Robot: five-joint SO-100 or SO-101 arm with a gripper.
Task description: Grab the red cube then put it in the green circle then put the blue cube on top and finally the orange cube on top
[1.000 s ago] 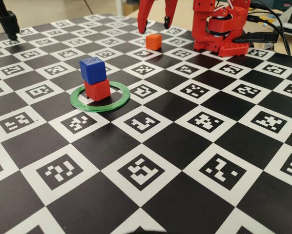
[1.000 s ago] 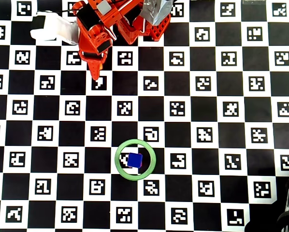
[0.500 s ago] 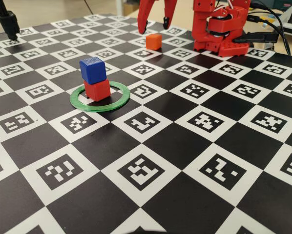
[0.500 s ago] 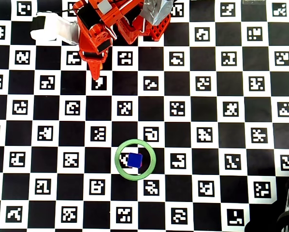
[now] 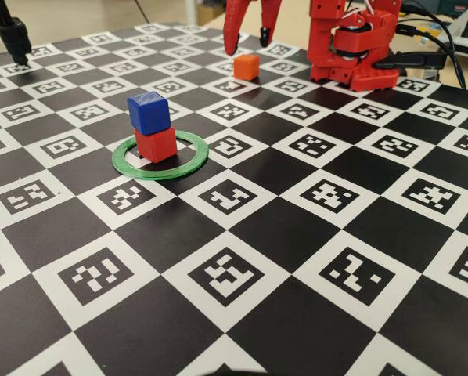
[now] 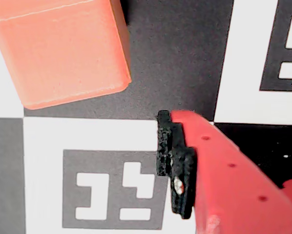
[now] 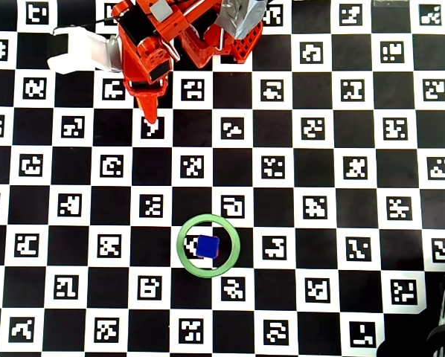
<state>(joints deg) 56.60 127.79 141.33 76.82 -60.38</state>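
**Two cubes stacked, orange one sitting right under your pincer**

Your stack is looking decent. The red cube (image 5: 156, 145) sits inside the green circle (image 5: 160, 155), about in the middle of the ring in the fixed view, and the blue cube (image 5: 148, 112) is on top of it, turned a little compared to the red one underneath. From overhead you mostly just see the blue top (image 7: 207, 246) with a sliver of red poking out beside it, all inside the ring (image 7: 208, 245).

The orange cube (image 5: 246, 66) is well apart from the stack, up at the far end of the checkered counter (image 5: 312, 258) near the arm's red base (image 5: 351, 47). It rests flat on the counter, nothing touching it.

Your pincer (image 5: 250, 39) hangs just above and around that orange cube in the fixed view, spread wide, one finger tip on each side and both clear of the cube. The wrist view backs that up: the orange cube (image 6: 63, 48) fills the top left, and one finger with its black pad (image 6: 173, 163) sits down to the right of it with a clear strip of counter between them. The other finger isn't in that view.
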